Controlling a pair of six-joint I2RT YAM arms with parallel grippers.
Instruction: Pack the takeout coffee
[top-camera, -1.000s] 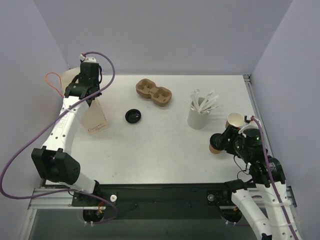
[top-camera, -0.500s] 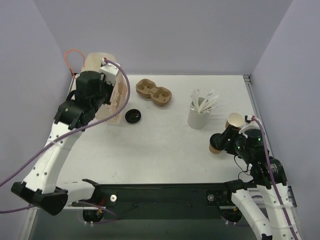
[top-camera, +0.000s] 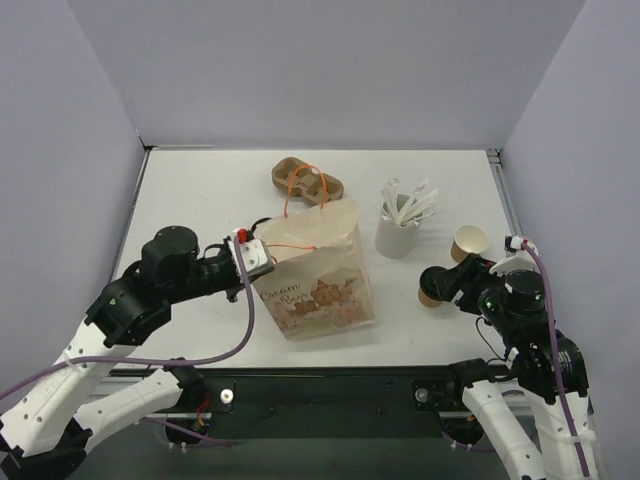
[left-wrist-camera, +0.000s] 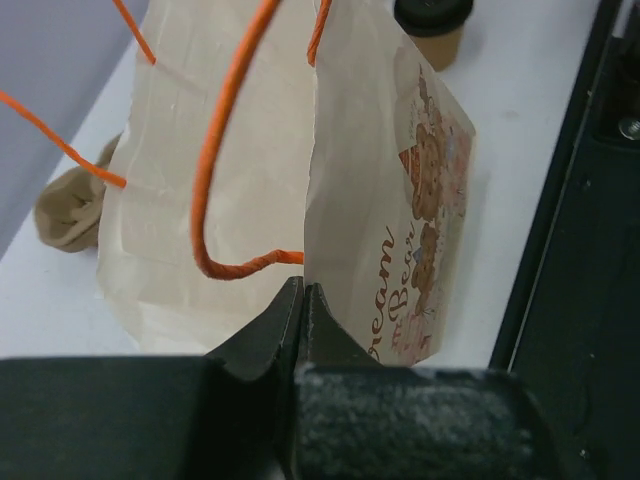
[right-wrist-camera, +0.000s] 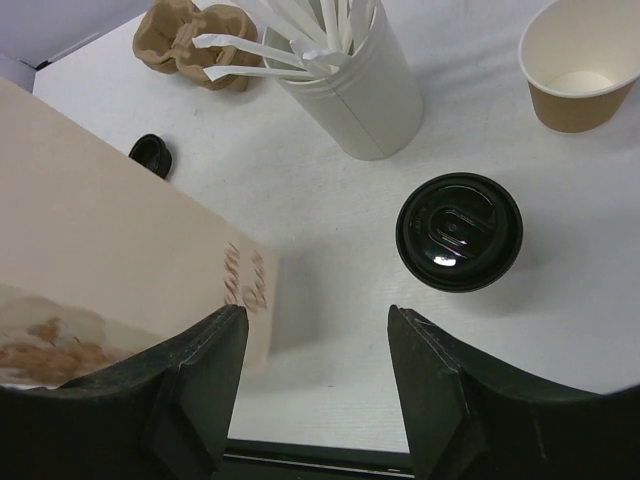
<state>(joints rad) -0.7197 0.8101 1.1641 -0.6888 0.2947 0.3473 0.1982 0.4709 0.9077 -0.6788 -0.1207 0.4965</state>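
Left gripper (left-wrist-camera: 303, 296) pinches the bag (top-camera: 320, 280) tight by its rim; right gripper (right-wrist-camera: 315, 325) hangs wide near the lidded cup (right-wrist-camera: 459, 232). Stand that bag upright, mouth open!

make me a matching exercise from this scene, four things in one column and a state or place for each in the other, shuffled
Things:
1 paper bag
2 open kraft cup
3 white cup
4 cup carrier

Descriptions:
a holds white sticks
b moulded, two holes, behind the bag
c pinched by the left end effector
d brown outside, white inside

Pairs: 1-c; 2-d; 3-a; 4-b
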